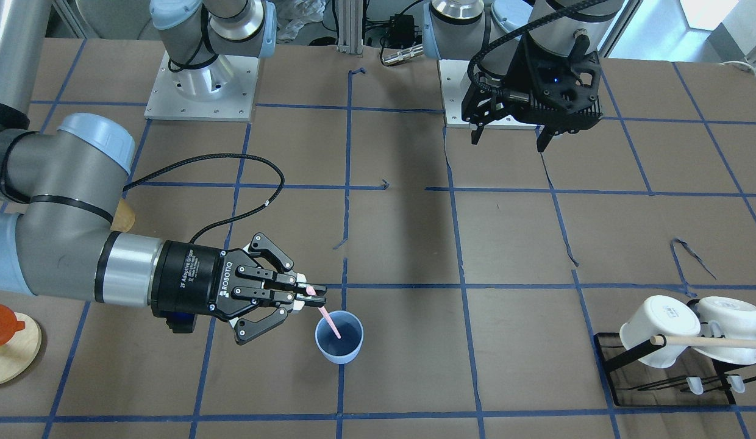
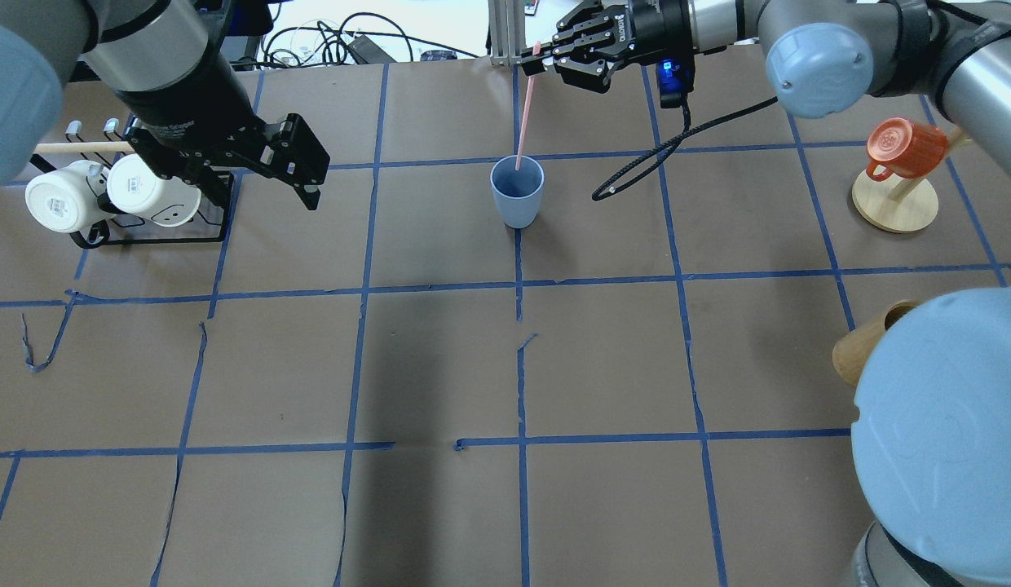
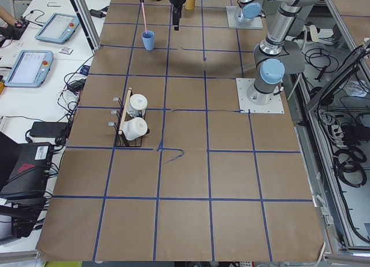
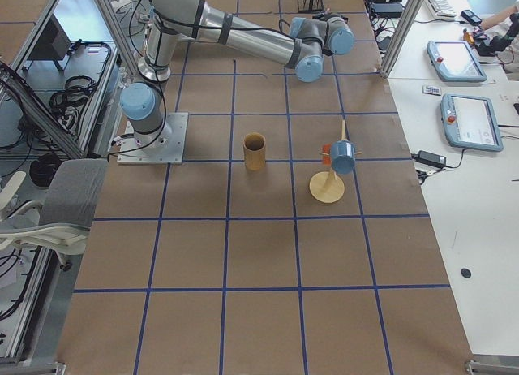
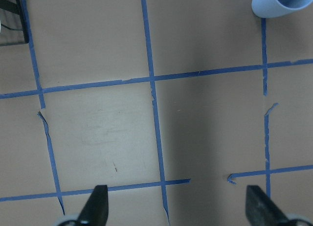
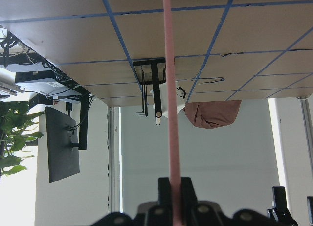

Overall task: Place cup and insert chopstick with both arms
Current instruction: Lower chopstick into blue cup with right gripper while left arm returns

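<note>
The light-blue cup (image 2: 518,192) stands upright on the brown table, also seen in the front view (image 1: 339,341). My right gripper (image 2: 534,55) is above it, shut on the top end of a pale-pink chopstick (image 2: 525,110). The stick hangs steeply and its lower end is inside the cup's mouth (image 1: 332,325). In the right wrist view the stick (image 6: 171,89) runs straight out from the closed fingers. My left gripper (image 2: 314,175) is open and empty, hovering to the cup's left, near the mug rack. The cup shows at the top right of the left wrist view (image 5: 274,3).
A black rack (image 2: 147,232) with two white mugs (image 2: 65,200) and a long wooden rod (image 2: 81,147) stands at the left. An orange mug on a wooden stand (image 2: 905,147) and a tan bamboo cylinder (image 2: 864,346) are at the right.
</note>
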Action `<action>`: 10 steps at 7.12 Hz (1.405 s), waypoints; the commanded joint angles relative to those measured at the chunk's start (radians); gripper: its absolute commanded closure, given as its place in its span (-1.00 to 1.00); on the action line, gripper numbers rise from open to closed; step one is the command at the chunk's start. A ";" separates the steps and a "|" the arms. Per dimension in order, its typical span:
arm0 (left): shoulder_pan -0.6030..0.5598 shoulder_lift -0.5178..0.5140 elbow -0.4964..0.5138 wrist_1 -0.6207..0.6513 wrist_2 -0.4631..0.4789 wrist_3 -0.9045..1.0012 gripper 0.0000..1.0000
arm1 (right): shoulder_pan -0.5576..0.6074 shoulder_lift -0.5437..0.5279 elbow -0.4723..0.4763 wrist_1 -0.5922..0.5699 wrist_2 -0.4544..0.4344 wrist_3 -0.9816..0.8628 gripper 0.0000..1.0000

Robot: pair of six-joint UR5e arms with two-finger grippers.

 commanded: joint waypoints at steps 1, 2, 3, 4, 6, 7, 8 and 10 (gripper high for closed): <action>0.000 0.005 0.000 -0.010 0.003 0.000 -1.00 | 0.002 0.003 0.002 -0.002 -0.004 0.000 0.98; 0.000 0.010 -0.002 -0.010 0.002 0.002 -1.00 | 0.002 0.000 0.002 -0.004 -0.009 -0.005 -0.56; 0.000 0.010 -0.003 -0.009 0.000 0.002 -1.00 | 0.002 -0.002 0.003 -0.002 -0.007 0.000 -1.00; 0.000 0.010 -0.003 -0.007 0.000 0.002 -1.00 | 0.002 -0.006 0.003 0.001 -0.007 0.001 -1.00; 0.000 0.013 -0.002 -0.012 0.003 0.002 -1.00 | 0.001 -0.044 -0.001 -0.030 -0.062 0.004 -1.00; 0.000 0.015 -0.003 -0.013 0.003 0.002 -1.00 | -0.001 -0.087 -0.001 -0.032 -0.204 0.004 -1.00; 0.000 0.015 -0.003 -0.012 0.002 0.002 -1.00 | -0.002 -0.139 -0.001 -0.019 -0.343 0.003 -1.00; 0.000 0.015 -0.003 -0.013 0.002 0.002 -1.00 | -0.001 -0.218 0.011 -0.006 -0.480 -0.063 -1.00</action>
